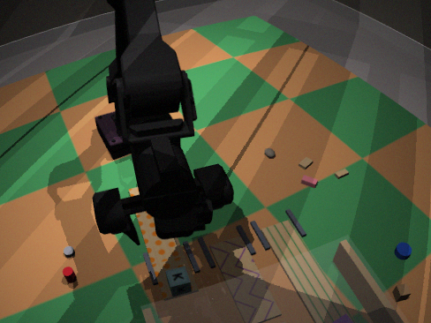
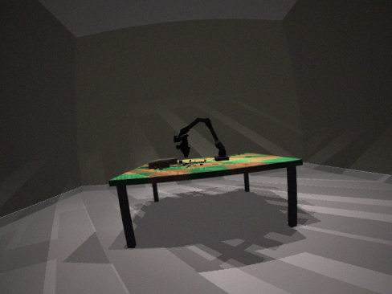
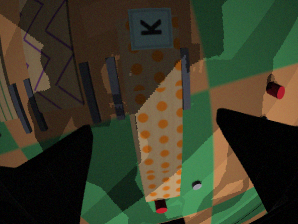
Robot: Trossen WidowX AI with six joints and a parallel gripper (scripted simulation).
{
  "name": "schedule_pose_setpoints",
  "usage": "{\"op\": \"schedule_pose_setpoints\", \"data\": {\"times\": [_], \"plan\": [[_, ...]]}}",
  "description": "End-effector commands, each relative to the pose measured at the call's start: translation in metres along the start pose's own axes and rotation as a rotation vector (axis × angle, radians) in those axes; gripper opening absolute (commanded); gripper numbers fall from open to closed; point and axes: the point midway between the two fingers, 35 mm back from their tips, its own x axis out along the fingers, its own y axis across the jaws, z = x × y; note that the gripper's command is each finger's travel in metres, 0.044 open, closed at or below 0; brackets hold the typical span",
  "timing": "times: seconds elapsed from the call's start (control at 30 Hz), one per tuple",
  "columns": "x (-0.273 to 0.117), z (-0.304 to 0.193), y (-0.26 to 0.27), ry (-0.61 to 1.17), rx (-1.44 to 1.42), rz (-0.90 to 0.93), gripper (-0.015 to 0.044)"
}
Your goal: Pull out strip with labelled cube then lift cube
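The blue-grey cube marked K sits on the far part of the orange-dotted strip. The dotted strip runs between dark rails and its near part stretches toward the arm's base. A zigzag strip and a green-striped strip lie to its right in the top view. My gripper is open and empty above the dotted strip, short of the cube, with one finger on each side in the wrist view.
Dark rails flank the strips. A long wall stands beside the striped strip. A red cylinder and a grey one stand left; a blue cylinder and a brown block are right. A pink block lies behind.
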Motion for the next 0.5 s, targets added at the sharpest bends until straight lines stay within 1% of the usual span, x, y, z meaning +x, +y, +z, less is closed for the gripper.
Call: {"op": "schedule_pose_setpoints", "data": {"times": [0.0,0.43,0.47], "plan": [[-0.002,0.015,-0.001,-0.001,0.005,-0.004,0.044],[-0.009,0.061,-0.003,-0.005,0.005,-0.004,0.044],[-0.009,0.061,-0.003,-0.005,0.005,-0.004,0.0414]]}}
